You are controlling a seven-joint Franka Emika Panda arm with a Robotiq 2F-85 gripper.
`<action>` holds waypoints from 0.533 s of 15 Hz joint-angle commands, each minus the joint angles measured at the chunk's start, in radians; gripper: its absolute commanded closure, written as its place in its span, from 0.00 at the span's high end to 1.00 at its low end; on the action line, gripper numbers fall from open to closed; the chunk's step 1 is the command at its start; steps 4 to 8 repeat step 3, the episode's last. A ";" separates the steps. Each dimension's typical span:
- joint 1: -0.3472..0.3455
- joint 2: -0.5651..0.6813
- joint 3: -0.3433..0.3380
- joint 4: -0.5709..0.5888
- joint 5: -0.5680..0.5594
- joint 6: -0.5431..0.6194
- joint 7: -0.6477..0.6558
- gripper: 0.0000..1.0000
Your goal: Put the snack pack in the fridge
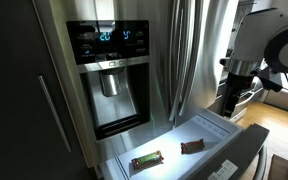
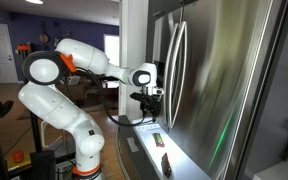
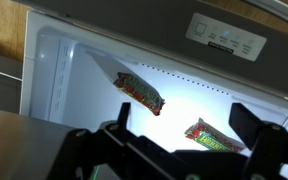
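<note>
The stainless-steel fridge (image 1: 184,60) has its white-lined bottom drawer (image 1: 219,125) pulled out. The snack pack (image 1: 192,147), small and dark reddish-brown, lies flat on the drawer floor. It also shows in the wrist view (image 3: 214,138) and, small, in an exterior view (image 2: 156,140). My gripper (image 1: 229,100) hangs above the drawer's end near the pack; it also shows in an exterior view (image 2: 152,110). In the wrist view my gripper (image 3: 184,122) is open and empty, with the pack below, close to one finger.
A longer bar with reddish edges and a green middle (image 1: 147,159) lies in the same drawer beside the pack; it also shows in the wrist view (image 3: 139,92). The black dispenser panel (image 1: 109,70) and vertical door handles (image 2: 174,70) are above the drawer.
</note>
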 commanded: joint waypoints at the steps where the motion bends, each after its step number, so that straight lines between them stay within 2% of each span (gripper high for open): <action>1: -0.006 0.000 0.006 0.002 0.003 -0.002 0.000 1.00; 8: -0.007 0.000 0.007 0.002 0.003 -0.002 0.003 1.00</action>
